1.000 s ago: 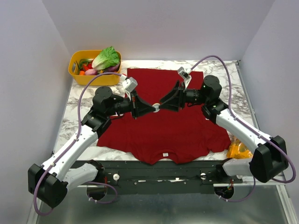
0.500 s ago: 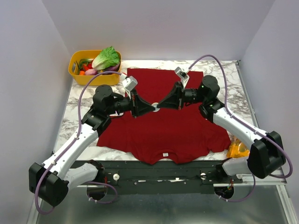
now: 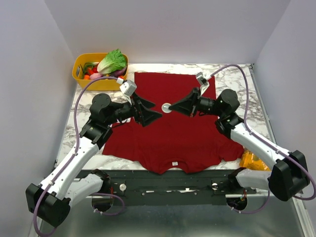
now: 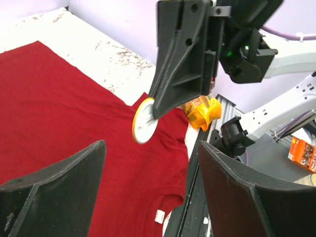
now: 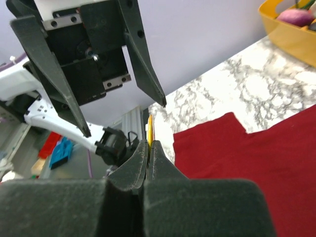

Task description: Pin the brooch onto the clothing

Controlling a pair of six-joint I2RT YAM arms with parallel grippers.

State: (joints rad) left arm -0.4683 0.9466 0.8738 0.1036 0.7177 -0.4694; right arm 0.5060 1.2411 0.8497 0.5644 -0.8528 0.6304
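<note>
The clothing [image 3: 173, 136], a dark red T-shirt, lies flat on the marble table with its neck label [image 3: 174, 163] toward the arms. The brooch [image 3: 166, 107] is a small round disc with a white face and a golden rim, held in the air above the shirt's middle. My right gripper [image 3: 172, 107] is shut on it; in the right wrist view the brooch [image 5: 149, 129] shows edge-on between the pinched fingers [image 5: 163, 158]. My left gripper [image 3: 157, 111] stands open just left of the brooch [image 4: 144, 121], touching nothing, with the shirt [image 4: 59, 108] below.
A yellow basket [image 3: 81, 74] of vegetables stands at the table's back left corner. An orange snack bag [image 3: 253, 159] lies at the front right, beside the shirt's sleeve. Marble table [image 3: 247, 94] shows bare to the right of the shirt.
The left gripper opened, let go of the brooch and drew back to the left. The right gripper closed on the brooch and now carries it alone, slightly farther back.
</note>
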